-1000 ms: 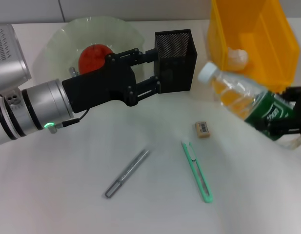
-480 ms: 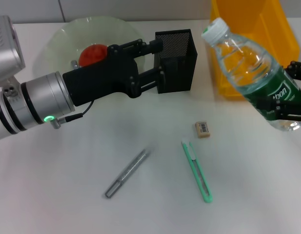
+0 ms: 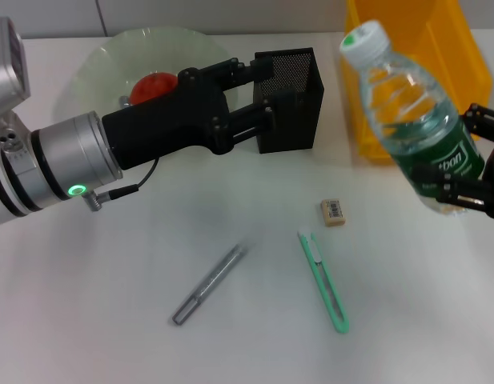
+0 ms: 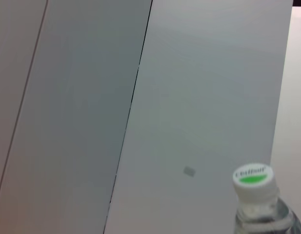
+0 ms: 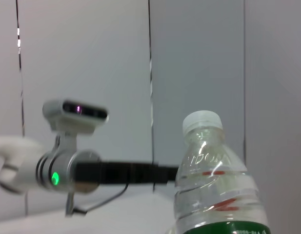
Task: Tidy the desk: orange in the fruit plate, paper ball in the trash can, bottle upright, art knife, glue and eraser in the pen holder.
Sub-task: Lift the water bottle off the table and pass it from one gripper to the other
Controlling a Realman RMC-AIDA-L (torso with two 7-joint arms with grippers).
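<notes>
1. Right claw (image 3: 469, 164) clenched on the bottle (image 3: 413, 122), lifted off the tabletop (image 3: 110, 320), cap tilted away from the claw.
2. Step in hand, probably: standing the bottle upright; next, lowering its base flat, then releasing.
3. Just behind the claw: trash can (image 3: 415, 48).
4. Far across: left claw (image 3: 259, 92), released, above the pen holder (image 3: 291, 100).

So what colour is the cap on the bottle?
White with a green top; the bottle cap shows best from the left wrist.
</notes>
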